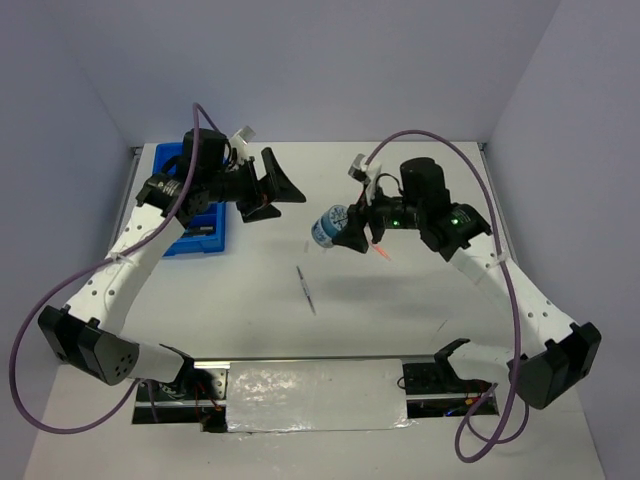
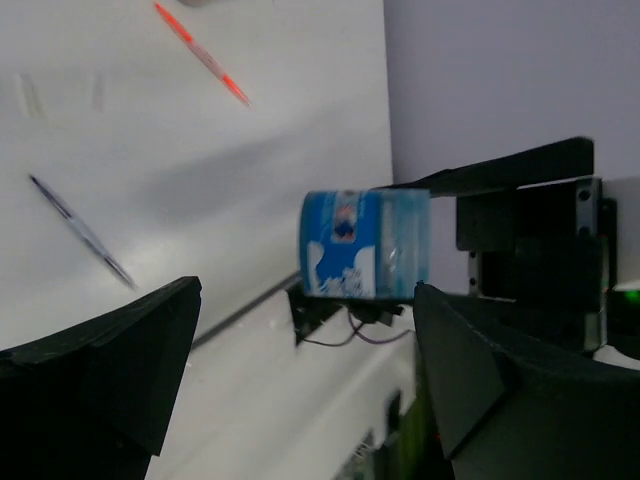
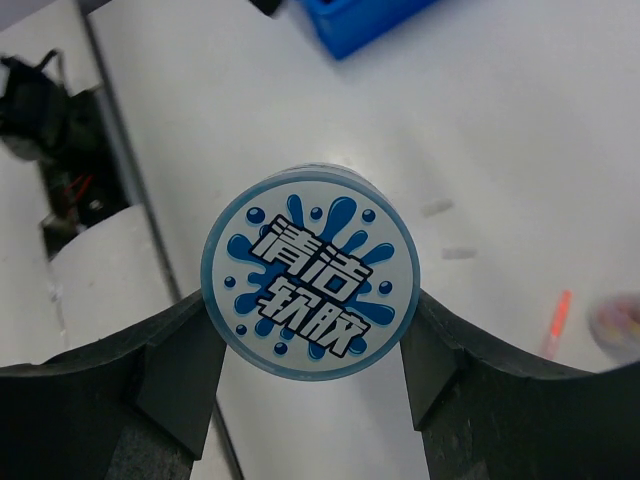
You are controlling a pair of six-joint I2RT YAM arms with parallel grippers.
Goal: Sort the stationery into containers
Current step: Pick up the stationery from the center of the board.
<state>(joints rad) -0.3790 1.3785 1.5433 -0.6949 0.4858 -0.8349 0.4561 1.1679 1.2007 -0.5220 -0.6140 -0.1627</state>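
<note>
R gripper (image 1: 347, 233) is part-closed on the blue-white round tub (image 1: 326, 228), held mid-air over the table (image 1: 420, 300) centre; blue tray (image 1: 200, 243) lies well to its left, beside the wide-open, empty L gripper (image 1: 272, 186), the nearer arm

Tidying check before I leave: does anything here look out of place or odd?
Nothing spilled or damaged. The grey stick, orange stick and a round pinkish object lie loose on the table, outside the blue tray.

Desk (image 1: 250, 310): white, matte top. Walls (image 1: 330, 60): pale lavender, enclosing far edge and both sides. Light: even, soft shadows.
</note>
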